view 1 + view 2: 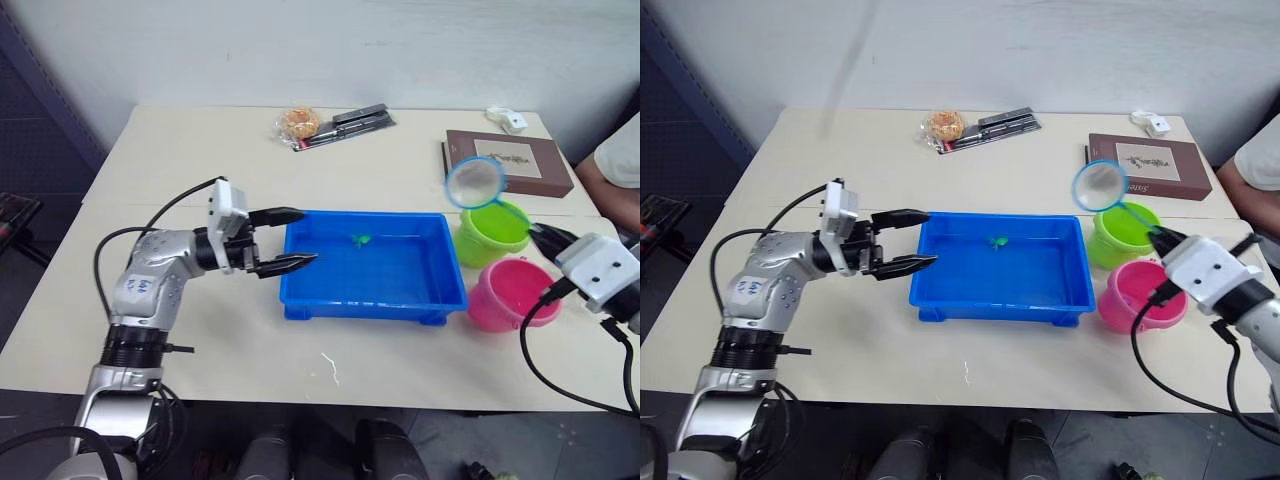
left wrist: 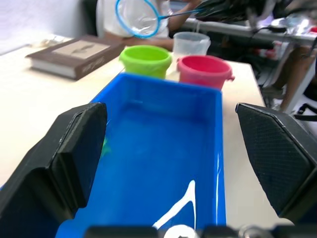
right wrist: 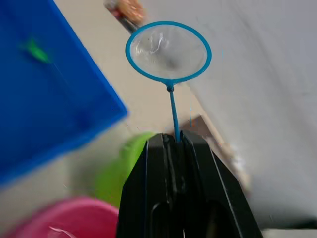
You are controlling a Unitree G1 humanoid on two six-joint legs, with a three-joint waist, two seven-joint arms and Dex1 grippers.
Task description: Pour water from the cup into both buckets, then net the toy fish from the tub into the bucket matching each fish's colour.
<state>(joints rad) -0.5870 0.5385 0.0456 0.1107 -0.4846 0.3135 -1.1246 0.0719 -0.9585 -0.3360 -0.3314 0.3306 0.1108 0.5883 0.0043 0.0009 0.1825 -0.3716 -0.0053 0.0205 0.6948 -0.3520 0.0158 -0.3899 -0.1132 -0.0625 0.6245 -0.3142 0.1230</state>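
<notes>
- Right gripper [image 3: 174,141] clamped on net [image 1: 474,183] handle, hoop above green bucket [image 1: 492,232].
- Left gripper [image 1: 285,240] wide open at tub [image 1: 440,296] end wall.
- Probably one green fish [image 1: 360,240] inside tub.

The clear cup [image 2: 190,43] stands behind the green bucket [image 2: 146,60] and pink bucket [image 2: 204,71], which hide its lower part. The net handle [image 3: 174,113] disappears between the clamped fingers of the right gripper [image 3: 177,141], so its near end cannot be seen. The person [image 1: 612,172] at the far right is cut off by the frame edge, and the green fish [image 1: 360,240] is too small for its shape to be made out.
</notes>
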